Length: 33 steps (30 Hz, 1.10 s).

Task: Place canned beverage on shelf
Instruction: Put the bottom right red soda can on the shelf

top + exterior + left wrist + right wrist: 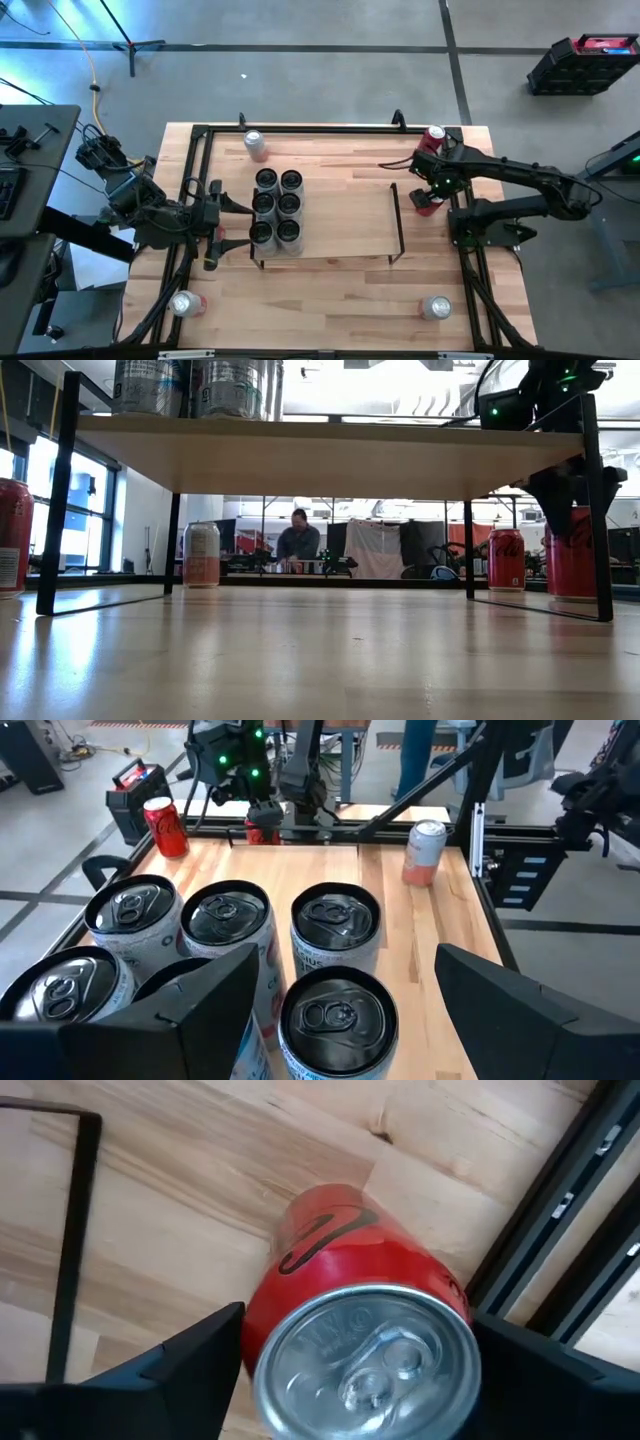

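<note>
The shelf [340, 225] is a low light-wood board on thin black wire end frames, in the middle of the table. Several dark-topped cans [276, 207] stand upright on its left end. A red can [340, 1270] stands upright on the tabletop just off the shelf's right end [424, 208]. My right gripper [358, 1320] hangs over it, pointing down and open, one finger on each side of the can's upper wall. My left gripper [235, 222] waits open beside the cans on the shelf, at their left. My right gripper's fingers [200, 1360] stand close on either side of the red can's upper wall [262, 1330], coming from above. I cannot tell whether they touch it. The can rests upright on the tabletop.
Another red can [435, 135] stands at the far right corner and a pale pink can [256, 143] at the far left. Two more cans [186, 303] [437, 307] stand near the front edge. Black rails [300, 128] frame the table. A person [298, 540] sits in the room behind.
</note>
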Each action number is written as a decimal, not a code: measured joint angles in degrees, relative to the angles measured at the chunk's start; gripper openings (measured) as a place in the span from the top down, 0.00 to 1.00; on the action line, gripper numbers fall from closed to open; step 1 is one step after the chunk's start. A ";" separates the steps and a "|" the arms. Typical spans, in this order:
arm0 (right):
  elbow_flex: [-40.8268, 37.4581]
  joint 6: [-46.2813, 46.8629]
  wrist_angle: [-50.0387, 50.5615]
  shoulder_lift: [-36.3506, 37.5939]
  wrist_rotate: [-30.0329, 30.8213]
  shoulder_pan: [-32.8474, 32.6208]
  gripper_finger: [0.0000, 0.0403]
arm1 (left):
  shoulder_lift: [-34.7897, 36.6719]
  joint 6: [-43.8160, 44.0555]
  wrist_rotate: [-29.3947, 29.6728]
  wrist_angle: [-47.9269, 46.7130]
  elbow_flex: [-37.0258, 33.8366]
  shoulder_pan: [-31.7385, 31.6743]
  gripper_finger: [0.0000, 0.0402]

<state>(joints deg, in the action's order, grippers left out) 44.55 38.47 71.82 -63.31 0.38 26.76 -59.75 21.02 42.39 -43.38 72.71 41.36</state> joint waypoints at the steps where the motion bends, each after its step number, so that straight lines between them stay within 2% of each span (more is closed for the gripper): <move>1: -0.77 -0.34 -0.51 -0.02 0.00 0.00 0.20 | 0.00 -0.01 0.05 0.05 0.00 0.00 0.27; 6: -2.18 -3.38 -2.10 0.24 0.11 0.00 0.23 | 0.00 -0.07 0.09 1.17 0.00 0.00 0.27; 10: 1.08 -5.91 2.12 0.30 0.42 0.00 0.23 | 0.00 -0.07 0.09 1.39 0.00 0.00 0.27; 16: 14.46 -5.37 13.75 0.57 6.47 -0.13 0.24 | 0.00 -0.13 0.17 1.42 0.00 -0.02 0.27; 22: 29.68 -3.83 16.21 -1.26 7.32 -0.32 0.24 | 0.03 -1.69 2.40 1.41 0.00 -0.02 0.27; 28: 43.46 -4.35 16.47 -8.90 7.62 -5.85 0.24 | 1.21 -2.71 4.51 1.68 0.00 -0.09 0.27; 33: 58.11 -5.36 17.59 -18.01 9.09 -12.70 0.24 | 2.70 -2.69 5.93 1.73 0.00 -0.09 0.27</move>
<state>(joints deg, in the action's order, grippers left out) 102.66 33.11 89.41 -81.32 9.48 14.06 -57.04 18.33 48.32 -41.65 72.71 41.28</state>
